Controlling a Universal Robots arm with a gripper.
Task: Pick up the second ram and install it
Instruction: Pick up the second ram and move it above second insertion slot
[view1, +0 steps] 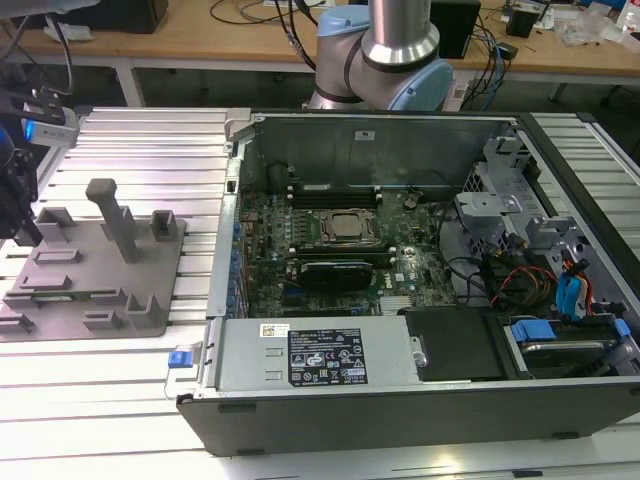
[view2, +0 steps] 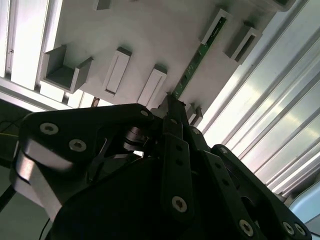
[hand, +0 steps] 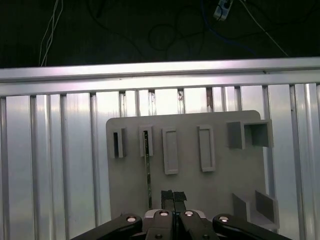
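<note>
Exterior view, from its left: the gripper (view1: 25, 235) hangs dark over the left end of a grey tray (view1: 100, 272), which lies on a ribbed metal table (view1: 150, 140) and carries a tall post (view1: 110, 215) and several low blocks. Further right sits an open computer case (view1: 300, 400), its board (view1: 400, 270) laid bare, with a square socket (view1: 345, 228) in the middle and a black card (view1: 340, 272) just beside it on the side toward the camera. Behind the case rises the arm (view1: 395, 40), grey and pale blue. In both wrist views the ram (hand: 148, 172) (view2: 192, 67), a thin green strip, stands on edge in a narrow slot of the tray, well apart from the case. The gripper (hand: 173, 196) (view2: 172, 102) hovers just beside the ram's nearer end, not around it. Its jaws are pressed together with nothing between them. Whether a tip touches the strip, I cannot tell.
</note>
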